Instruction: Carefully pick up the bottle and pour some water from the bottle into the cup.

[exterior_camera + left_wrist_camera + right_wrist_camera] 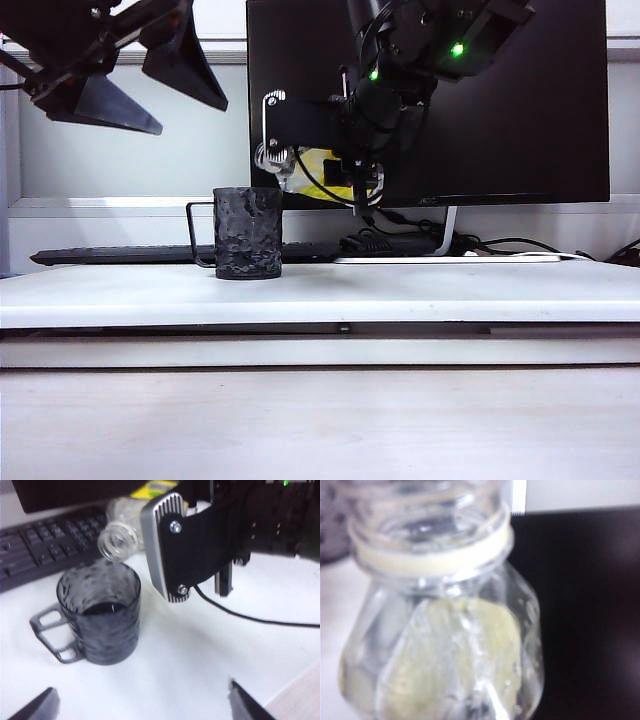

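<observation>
The dark bumpy cup (pixel 247 233) stands upright on the white table (pixel 450 290), its wire handle pointing away from the right arm. My right gripper (pixel 300 150) is shut on the clear, yellow-labelled bottle (pixel 322 166). It holds the bottle tilted, with the open mouth (pixel 117 542) just above the cup's rim (pixel 100 575). A dark shiny level (pixel 102 609) shows low inside the cup. The bottle (pixel 440 630) fills the right wrist view and hides the fingers; I cannot make out the water in it. My left gripper (pixel 192 118) hangs open, high and off to the cup's handle side, with nothing in it (pixel 141 695).
A black keyboard (pixel 120 255) lies behind the cup and a dark monitor (pixel 520 100) stands behind that. Cables (pixel 400 240) run along the monitor's foot, and one cable (pixel 260 620) hangs in the air from the right gripper. The table's front edge (pixel 320 325) faces the camera.
</observation>
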Available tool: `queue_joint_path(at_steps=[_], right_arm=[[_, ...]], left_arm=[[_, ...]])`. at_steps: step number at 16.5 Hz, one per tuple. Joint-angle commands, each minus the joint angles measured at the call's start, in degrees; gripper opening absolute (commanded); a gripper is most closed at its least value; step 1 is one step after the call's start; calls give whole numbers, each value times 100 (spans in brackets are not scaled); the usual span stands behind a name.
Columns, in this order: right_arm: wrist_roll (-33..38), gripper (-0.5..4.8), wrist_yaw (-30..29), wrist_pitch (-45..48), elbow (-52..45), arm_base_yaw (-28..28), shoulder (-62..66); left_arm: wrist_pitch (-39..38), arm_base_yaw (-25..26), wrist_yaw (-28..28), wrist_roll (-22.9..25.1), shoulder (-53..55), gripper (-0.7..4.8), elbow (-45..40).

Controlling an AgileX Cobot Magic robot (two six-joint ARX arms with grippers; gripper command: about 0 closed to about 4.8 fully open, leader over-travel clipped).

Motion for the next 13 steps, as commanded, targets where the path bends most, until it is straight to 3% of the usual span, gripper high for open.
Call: queue_joint_path(at_steps=[1, 5, 13], right_arm=[[-409, 136, -76, 603, 61, -4, -68], [-1025, 136, -103, 804, 61, -2, -68], [-1172, 136, -98, 876, 59, -7, -68]], left_arm=[[-50, 0, 28, 55, -22, 479, 28], [-52, 0, 31, 61, -22, 479, 28], [-87, 0, 33, 61, -22, 479, 28]])
